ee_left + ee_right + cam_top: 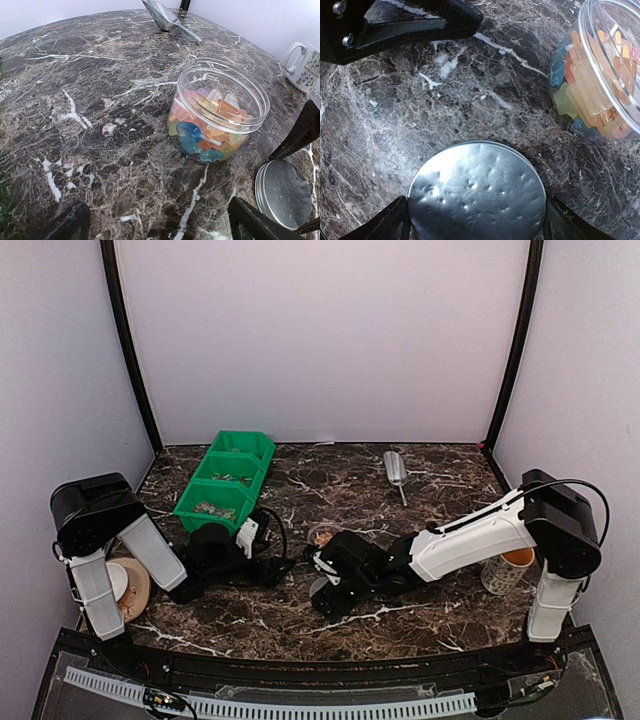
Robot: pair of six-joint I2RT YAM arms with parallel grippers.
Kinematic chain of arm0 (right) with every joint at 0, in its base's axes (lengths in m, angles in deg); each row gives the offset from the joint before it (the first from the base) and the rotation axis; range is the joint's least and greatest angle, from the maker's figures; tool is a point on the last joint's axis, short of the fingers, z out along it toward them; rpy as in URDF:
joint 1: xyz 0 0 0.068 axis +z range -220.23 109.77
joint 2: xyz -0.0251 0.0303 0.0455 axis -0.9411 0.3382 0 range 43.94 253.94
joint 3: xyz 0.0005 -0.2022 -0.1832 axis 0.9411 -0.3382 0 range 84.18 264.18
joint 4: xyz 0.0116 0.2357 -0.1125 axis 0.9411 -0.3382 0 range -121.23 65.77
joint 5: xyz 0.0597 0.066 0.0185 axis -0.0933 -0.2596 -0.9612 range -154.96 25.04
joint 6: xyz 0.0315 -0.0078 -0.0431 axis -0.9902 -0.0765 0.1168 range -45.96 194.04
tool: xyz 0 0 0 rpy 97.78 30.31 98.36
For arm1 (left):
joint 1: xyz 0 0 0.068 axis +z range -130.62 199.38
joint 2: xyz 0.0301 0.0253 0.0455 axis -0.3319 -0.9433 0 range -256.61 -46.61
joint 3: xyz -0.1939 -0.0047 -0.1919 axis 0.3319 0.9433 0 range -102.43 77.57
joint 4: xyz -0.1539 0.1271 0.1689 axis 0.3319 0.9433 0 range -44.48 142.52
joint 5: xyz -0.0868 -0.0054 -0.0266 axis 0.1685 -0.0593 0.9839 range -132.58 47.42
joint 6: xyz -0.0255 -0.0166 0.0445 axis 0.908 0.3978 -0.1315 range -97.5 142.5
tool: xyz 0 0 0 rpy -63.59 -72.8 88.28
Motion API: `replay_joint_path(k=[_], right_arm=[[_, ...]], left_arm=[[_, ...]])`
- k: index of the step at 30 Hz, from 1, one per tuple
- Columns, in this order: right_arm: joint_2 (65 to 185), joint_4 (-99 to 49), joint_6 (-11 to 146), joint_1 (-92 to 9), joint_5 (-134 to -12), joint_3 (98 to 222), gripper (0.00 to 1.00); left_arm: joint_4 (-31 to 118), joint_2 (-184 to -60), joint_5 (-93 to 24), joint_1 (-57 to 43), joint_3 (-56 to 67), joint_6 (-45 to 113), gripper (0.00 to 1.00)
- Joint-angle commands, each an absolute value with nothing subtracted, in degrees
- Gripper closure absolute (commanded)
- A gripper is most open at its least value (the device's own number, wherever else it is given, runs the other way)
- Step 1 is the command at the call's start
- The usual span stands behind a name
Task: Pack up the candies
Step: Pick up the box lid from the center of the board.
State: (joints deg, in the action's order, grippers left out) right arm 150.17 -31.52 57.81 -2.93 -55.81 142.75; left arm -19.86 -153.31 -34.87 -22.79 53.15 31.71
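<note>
Right wrist view: the right gripper point(477, 216) stands with its jaws spread wide, one finger on each side of the lid point(477, 192), right at its edge. I cannot tell whether they already press on it. The lid lies flat on the table point(100, 100), just beside the jar point(222, 60).

The left gripper point(159, 215) is fully spread and has hold of nothing. It faces the jar from near by, with bare table between its fingers.

The candies point(210, 125) sit in the jar, filling it about halfway. They are probably light, hard and slippery in their wrappers, too small to pinch singly, and loose enough to spill if the jar tips. Better to take the jar by its wall, which looks thin, smooth and likely to slide on the table. The lid is best held across its edge and kept level.

Counts:
- One jar, one lid, one scoop point(162, 15) and one mug point(305, 65).
- One bin point(200, 522) of three compartments; two hold small bits, too small to name.
- The candies in the jar are too many to count.
</note>
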Motion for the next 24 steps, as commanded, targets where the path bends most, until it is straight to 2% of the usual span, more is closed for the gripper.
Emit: replay_joint_path(k=[1, 18, 24], right_arm=[[149.8, -31.0, 57.3, -3.3, -54.6, 143.0, 0.12], [140.2, -32.9, 53.3, -3.5, -48.9, 133.7, 0.11], [135.7, -34.0, 51.1, -5.0, -46.9, 129.6, 0.10]], left_arm=[[-18.7, -153.4, -34.3, -23.0, 52.0, 32.0, 0.01], [-16.2, -156.0, -31.4, -23.0, 46.9, 32.0, 0.01], [-18.2, -159.3, -24.4, -23.0, 43.5, 27.6, 0.01]])
